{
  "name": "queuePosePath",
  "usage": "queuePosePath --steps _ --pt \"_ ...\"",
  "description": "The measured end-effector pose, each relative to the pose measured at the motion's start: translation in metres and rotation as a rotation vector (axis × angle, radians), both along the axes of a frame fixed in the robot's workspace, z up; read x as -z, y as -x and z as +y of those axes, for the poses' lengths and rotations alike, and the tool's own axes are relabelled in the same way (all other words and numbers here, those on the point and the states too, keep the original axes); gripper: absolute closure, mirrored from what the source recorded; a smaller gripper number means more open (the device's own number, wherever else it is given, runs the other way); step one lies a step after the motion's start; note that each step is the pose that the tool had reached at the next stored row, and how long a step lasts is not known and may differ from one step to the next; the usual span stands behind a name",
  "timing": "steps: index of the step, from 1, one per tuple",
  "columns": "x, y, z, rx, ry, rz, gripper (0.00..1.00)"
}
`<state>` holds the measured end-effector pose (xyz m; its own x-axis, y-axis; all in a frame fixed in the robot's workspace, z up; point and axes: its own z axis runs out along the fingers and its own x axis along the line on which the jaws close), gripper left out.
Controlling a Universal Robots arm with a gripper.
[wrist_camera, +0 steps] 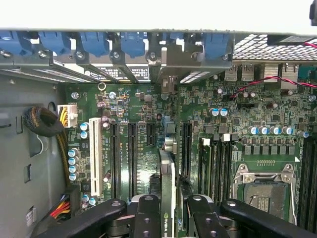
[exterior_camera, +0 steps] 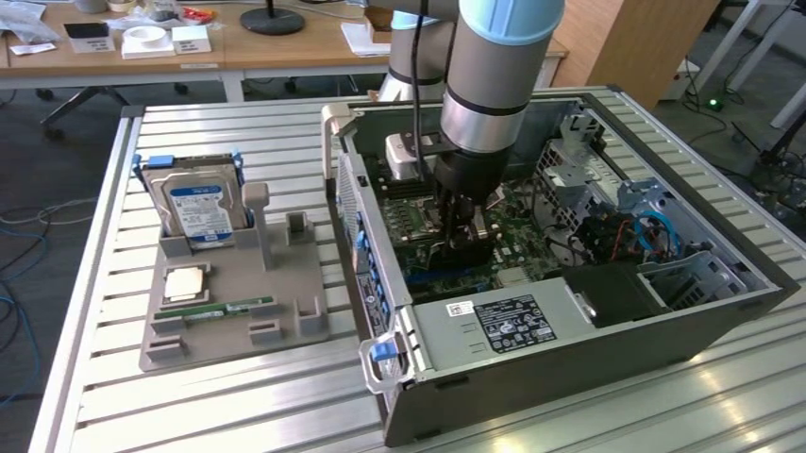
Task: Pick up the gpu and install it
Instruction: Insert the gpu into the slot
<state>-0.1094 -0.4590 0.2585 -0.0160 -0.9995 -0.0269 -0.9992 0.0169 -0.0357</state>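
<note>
My gripper point(exterior_camera: 460, 247) is down inside the open computer case point(exterior_camera: 377, 236), just above the green motherboard point(exterior_camera: 428, 269). In the wrist view the gpu point(wrist_camera: 167, 173) appears edge-on as a thin dark card between the two black fingers point(wrist_camera: 147, 218). Its silvery bracket end point(wrist_camera: 169, 84) reaches the row of blue slot latches point(wrist_camera: 131, 44) at the case's back wall. The gripper point(wrist_camera: 172, 218) is shut on the card. The card stands upright in line with a long black expansion slot point(wrist_camera: 186, 148). Whether its edge is seated in a slot is hidden.
On the exterior view's left a grey parts holder point(exterior_camera: 283, 311) carries the hard drive with a blue-white label point(exterior_camera: 199, 203), a processor point(exterior_camera: 187, 281) and a green memory stick point(exterior_camera: 233, 307). Inside the case are the power supply point(exterior_camera: 504, 321), drive cages point(exterior_camera: 579, 179) and cables point(wrist_camera: 47, 124).
</note>
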Motion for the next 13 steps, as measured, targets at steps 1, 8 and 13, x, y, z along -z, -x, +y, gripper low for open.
queuePosePath --steps 1,8,13 --pt "0.0 0.0 0.0 0.0 0.0 0.0 0.75" --pt "0.0001 0.0 -0.0007 0.0 -0.0004 -0.0001 0.75" --pt "0.0003 0.0 -0.001 0.0 -0.0001 0.0 0.75"
